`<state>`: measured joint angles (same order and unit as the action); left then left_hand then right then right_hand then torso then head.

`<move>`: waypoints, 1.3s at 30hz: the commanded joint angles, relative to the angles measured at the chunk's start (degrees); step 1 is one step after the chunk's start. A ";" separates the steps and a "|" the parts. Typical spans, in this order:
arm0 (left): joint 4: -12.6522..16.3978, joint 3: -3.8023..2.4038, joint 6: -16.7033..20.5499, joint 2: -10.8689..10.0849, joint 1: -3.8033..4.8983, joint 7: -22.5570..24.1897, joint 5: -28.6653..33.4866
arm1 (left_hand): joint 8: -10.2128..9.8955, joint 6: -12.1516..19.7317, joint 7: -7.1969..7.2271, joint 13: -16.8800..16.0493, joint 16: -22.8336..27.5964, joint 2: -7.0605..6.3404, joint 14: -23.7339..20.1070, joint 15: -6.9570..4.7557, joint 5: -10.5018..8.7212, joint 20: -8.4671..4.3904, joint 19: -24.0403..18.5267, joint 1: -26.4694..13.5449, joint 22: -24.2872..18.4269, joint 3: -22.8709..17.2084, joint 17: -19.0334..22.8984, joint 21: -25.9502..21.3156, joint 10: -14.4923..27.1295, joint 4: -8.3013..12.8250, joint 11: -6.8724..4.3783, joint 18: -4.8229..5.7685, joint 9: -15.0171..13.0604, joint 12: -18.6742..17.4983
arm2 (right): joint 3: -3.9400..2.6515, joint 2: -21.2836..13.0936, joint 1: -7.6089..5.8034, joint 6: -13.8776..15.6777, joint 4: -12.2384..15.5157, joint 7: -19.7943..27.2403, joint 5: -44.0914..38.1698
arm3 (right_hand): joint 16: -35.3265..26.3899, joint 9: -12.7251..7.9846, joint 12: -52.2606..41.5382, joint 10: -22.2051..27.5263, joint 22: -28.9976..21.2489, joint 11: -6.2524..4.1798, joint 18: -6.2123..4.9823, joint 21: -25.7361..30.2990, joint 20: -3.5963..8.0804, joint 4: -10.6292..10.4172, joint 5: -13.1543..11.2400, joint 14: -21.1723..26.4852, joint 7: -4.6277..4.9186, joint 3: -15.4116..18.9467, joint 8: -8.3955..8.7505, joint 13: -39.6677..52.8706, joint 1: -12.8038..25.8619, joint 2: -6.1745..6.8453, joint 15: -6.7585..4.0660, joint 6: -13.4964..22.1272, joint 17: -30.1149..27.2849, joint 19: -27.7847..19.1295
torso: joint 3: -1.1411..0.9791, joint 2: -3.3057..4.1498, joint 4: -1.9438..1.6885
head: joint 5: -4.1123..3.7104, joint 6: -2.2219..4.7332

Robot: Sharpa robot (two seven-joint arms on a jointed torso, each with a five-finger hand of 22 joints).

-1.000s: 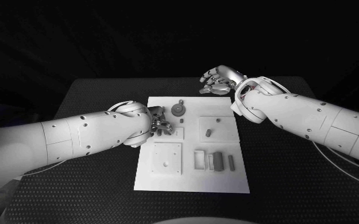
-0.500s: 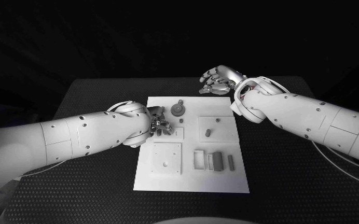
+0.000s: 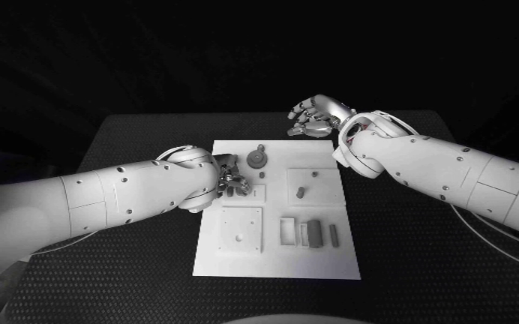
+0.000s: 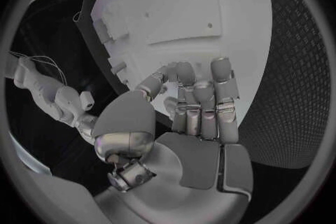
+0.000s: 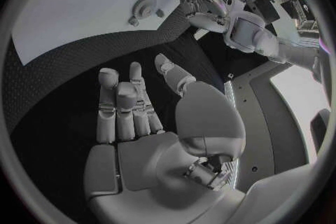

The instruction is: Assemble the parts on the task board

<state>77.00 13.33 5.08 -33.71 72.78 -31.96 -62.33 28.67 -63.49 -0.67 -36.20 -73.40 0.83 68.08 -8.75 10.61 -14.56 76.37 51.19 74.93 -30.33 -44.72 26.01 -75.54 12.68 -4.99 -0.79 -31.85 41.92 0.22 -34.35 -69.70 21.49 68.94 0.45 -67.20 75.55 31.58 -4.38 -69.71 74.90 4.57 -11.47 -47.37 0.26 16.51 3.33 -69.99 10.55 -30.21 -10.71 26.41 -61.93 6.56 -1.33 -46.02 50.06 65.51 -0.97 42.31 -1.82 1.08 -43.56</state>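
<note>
The white task board (image 3: pixel 276 260) lies in the middle of the table. A round part (image 3: pixel 259 158) sits near its far edge, two small pegs (image 3: pixel 301 189) stand right of centre, and several bar parts (image 3: pixel 313 232) lie nearer me. My left hand (image 3: pixel 230 178) hangs over the board's left edge, fingertips down on it. In the left wrist view that hand (image 4: pixel 192 106) has its fingers bent and the thumb close to them over the board (image 4: pixel 210 0); whether anything is between them I cannot tell. My right hand (image 3: pixel 317 118) hovers past the board's far right corner, fingers loosely bent, holding nothing (image 5: pixel 133 106).
The black table (image 3: pixel 411 249) borders the board on all sides. The right wrist view shows the board (image 5: pixel 77 5), the round part (image 5: pixel 145 7) and my left hand (image 5: pixel 199 3) beyond it. My right forearm (image 3: pixel 433 166) reaches over the table's right side.
</note>
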 commanded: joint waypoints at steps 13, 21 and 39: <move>-0.42 0.27 -1.93 0.22 -0.31 -1.19 1.00 | 13.49 -1.31 1.55 0.52 -1.09 -1.87 -0.19 -2.39 -1.76 -1.42 -0.17 -2.00 1.26 -0.45 1.13 0.52 0.20 -1.53 -0.42 0.30 -0.48 0.95 | -0.03 -0.07 0.00 -0.57 0.03 0.49 -0.05 | 0.32 -0.11 0.25 0.05 0.92 0.46 -3.53 0.21 0.36 -0.06 0.09 0.54 0.75 0.36 -0.22 0.09 0.08 -0.39 -0.06 0.41 -0.12 0.15 | -0.02 0.00 -0.01 | -0.14 -0.04; -0.53 0.27 -1.38 0.29 -0.31 -0.89 1.34 | 13.94 -0.84 1.62 1.03 -1.85 -3.79 -0.60 -2.55 -3.94 -1.45 -0.58 -6.02 1.25 3.05 2.20 0.62 0.55 -3.98 -0.54 0.03 -0.65 1.51 | -0.03 -0.07 0.00 -0.60 -0.02 0.51 -0.03 | 0.30 -0.15 0.27 0.08 0.91 0.47 -3.53 0.25 0.35 -0.07 0.10 0.58 0.76 0.37 -0.21 0.09 0.12 -0.37 -0.04 0.46 -0.14 0.12 | 0.01 -0.01 0.02 | -0.24 -0.06; -0.56 0.27 -0.52 -0.02 -0.31 -0.70 1.44 | 14.13 -0.81 1.76 1.27 -2.31 -3.71 -0.72 -2.72 -4.12 -1.49 -0.62 -6.49 1.24 3.77 2.69 0.66 0.58 -4.57 -0.70 -0.22 -0.70 1.86 | -0.03 -0.14 0.00 -0.79 -0.08 0.51 -0.02 | 0.25 -0.21 0.30 0.14 0.89 0.50 -3.53 0.32 0.32 -0.08 0.10 0.64 0.79 0.37 -0.21 0.10 0.17 -0.35 -0.02 0.55 -0.18 0.08 | 0.06 0.00 0.01 | -0.32 -0.09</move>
<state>76.41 13.60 4.55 -33.73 72.48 -32.76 -61.23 42.77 -64.58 0.84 -34.98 -75.60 -3.38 67.66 -11.59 6.60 -16.28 75.63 44.53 74.91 -26.62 -42.08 26.46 -75.04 7.96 -5.58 -0.82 -32.55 43.47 0.22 -34.49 -69.70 21.40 68.85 0.47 -67.17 75.55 31.43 -4.38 -69.50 74.90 4.79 -11.48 -47.37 0.29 16.51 3.33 -69.59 10.65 -30.21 -10.70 26.43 -61.93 6.56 -1.34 -45.91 49.95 65.72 -0.91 42.30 -1.85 0.76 -43.63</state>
